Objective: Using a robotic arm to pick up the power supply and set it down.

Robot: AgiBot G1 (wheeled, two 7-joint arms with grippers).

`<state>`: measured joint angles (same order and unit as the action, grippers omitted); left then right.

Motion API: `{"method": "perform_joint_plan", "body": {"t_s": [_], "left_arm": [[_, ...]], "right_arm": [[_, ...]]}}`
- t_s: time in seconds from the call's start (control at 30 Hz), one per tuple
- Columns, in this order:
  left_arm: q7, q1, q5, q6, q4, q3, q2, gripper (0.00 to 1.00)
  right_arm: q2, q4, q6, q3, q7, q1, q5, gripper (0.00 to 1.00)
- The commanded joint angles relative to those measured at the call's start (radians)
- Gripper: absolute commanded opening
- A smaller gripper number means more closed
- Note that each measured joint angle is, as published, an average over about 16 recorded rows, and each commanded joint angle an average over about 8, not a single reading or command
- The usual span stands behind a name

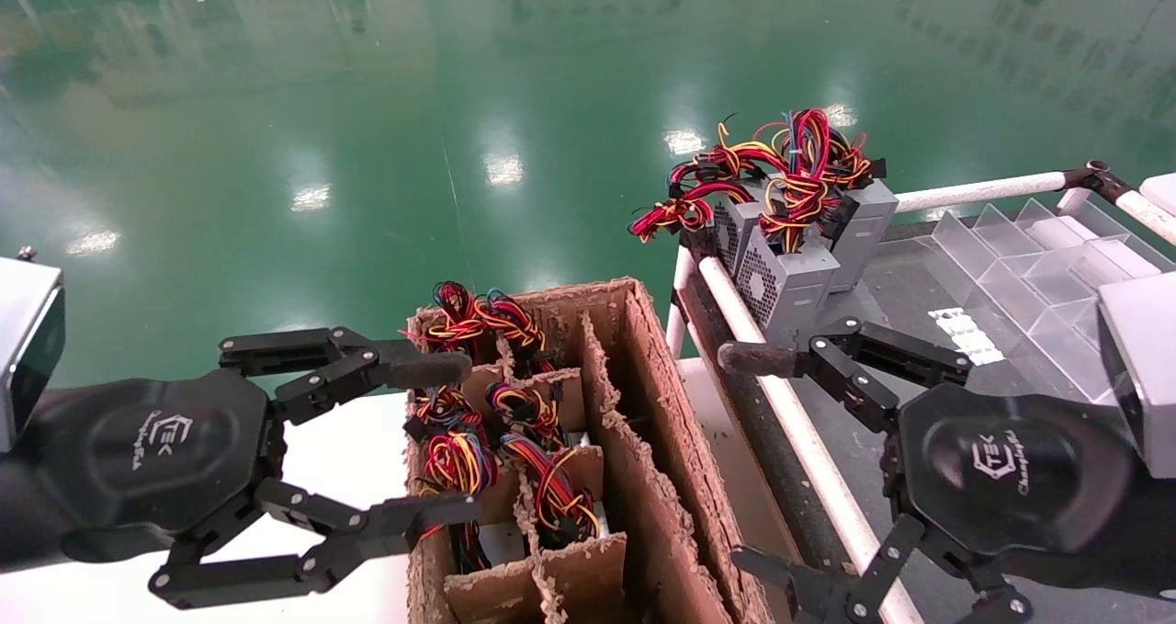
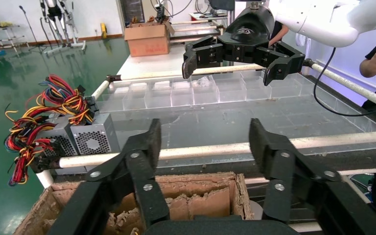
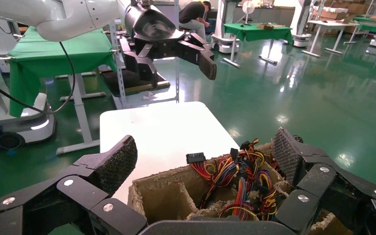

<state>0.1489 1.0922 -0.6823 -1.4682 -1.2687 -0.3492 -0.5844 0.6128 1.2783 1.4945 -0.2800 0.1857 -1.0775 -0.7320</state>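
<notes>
Three grey power supplies (image 1: 790,270) stand together on the dark table at the right, behind a white rail, with red, yellow and orange wires on top; the left wrist view shows them too (image 2: 90,139). More wire bundles (image 1: 510,440) stick up from the compartments of a torn cardboard box (image 1: 643,348), and their grey cases are hidden. The same bundles (image 3: 245,181) appear in the right wrist view. My left gripper (image 1: 450,438) hangs open beside the box's left wall, holding nothing. My right gripper (image 1: 749,463) is open over the rail, to the right of the box, also holding nothing.
A white rail (image 1: 790,422) runs along the dark table's near edge. Clear plastic divider trays (image 1: 1038,266) lie at the table's back right. A white tabletop (image 1: 340,449) lies left of the box. Green floor stretches beyond. A person sits far off (image 3: 193,12).
</notes>
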Motion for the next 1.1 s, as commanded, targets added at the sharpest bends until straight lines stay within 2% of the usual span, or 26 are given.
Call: {"method": "perform_joint_plan", "body": {"t_s": [0.03,0.9,0.93,1.1], "left_arm": [[0.000,0.000,0.000,0.000,0.000,0.000,0.000,0.00],[0.000,0.000,0.000,0.000,0.000,0.000,0.000,0.01],[0.000,0.000,0.000,0.000,0.000,0.000,0.000,0.06],[0.000,0.000,0.000,0.000,0.000,0.000,0.000,0.69]], "right_arm": [[0.000,0.000,0.000,0.000,0.000,0.000,0.000,1.00],[0.000,0.000,0.000,0.000,0.000,0.000,0.000,1.00],[0.000,0.000,0.000,0.000,0.000,0.000,0.000,1.00],[0.000,0.000,0.000,0.000,0.000,0.000,0.000,1.00]]}}
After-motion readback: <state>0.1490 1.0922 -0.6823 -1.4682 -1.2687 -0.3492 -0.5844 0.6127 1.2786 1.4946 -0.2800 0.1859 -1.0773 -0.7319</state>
